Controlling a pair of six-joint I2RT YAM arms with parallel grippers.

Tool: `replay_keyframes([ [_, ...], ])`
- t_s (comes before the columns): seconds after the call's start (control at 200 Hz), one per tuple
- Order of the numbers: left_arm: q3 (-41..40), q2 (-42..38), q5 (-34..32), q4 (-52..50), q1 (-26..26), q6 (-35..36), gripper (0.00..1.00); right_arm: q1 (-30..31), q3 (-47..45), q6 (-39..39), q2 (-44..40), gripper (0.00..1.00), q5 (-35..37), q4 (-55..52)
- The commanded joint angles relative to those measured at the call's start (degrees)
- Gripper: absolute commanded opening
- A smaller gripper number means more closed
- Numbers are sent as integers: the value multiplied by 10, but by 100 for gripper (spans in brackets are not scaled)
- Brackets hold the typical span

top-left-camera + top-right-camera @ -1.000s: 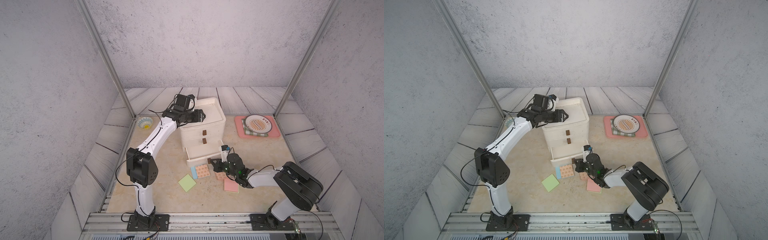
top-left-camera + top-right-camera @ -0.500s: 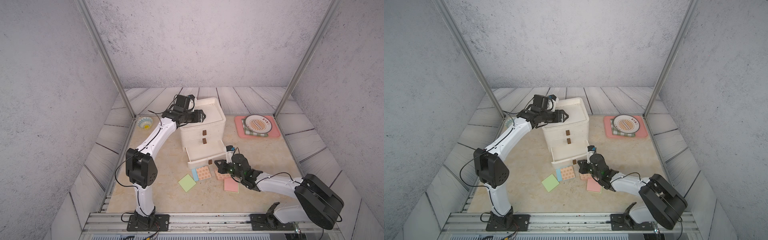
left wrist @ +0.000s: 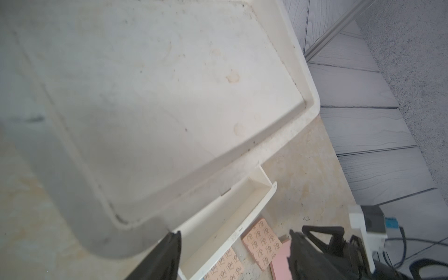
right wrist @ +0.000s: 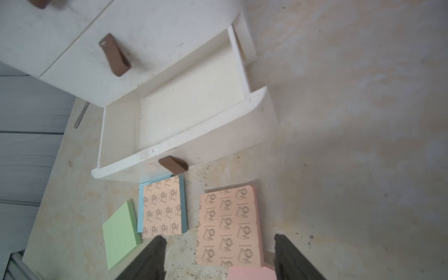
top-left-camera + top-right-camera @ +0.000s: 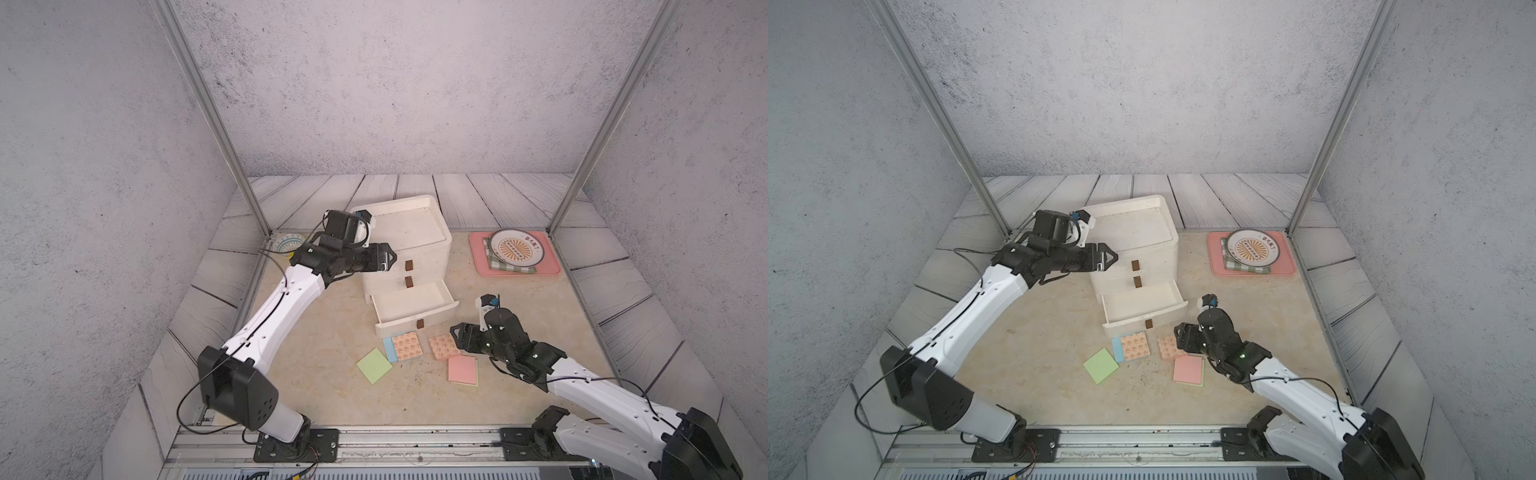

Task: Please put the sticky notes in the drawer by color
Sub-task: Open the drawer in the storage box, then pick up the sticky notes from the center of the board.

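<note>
The white drawer cabinet point(image 5: 428, 259) stands mid-table with its bottom drawer point(image 5: 409, 305) pulled out and bare inside. In front of it lie the sticky notes: a pale green pad point(image 5: 374, 365), an orange-patterned pad with a light blue edge point(image 5: 405, 346), a plain orange-patterned pad point(image 5: 444, 346) and a pink pad point(image 5: 462, 370). My right gripper point(image 4: 219, 237) hangs open just over the plain orange pad point(image 4: 229, 225), holding nothing. My left gripper point(image 5: 388, 259) is open beside the cabinet's upper front-left corner, with nothing between its fingers point(image 3: 169, 254).
A large pink tray point(image 5: 548, 270) with a green checked cloth and a patterned plate point(image 5: 515, 247) sits at the back right. A small bowl point(image 5: 286, 243) rests at the back left, behind my left arm. Metal posts stand at both back corners.
My right gripper has gone from shut to open and drawn back from the bottom drawer's handle, which now stands further out. The right arm has swung slightly up and to the right. The left gripper moved towards the front left.
</note>
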Motion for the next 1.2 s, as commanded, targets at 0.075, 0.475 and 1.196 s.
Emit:
replay_keyframes([
  [0.075,-188,-167,-7,5,-1,-34,74,-82,-32,5,30,72,-107,-16],
  [0.475,-445,-358,57,29,-30,-139,70,-112,34,-25,280,68,-316,88],
  [1.196,-373,22,-47,263,-298,-341,75,-125,0,-5,271,63,-360,127],
])
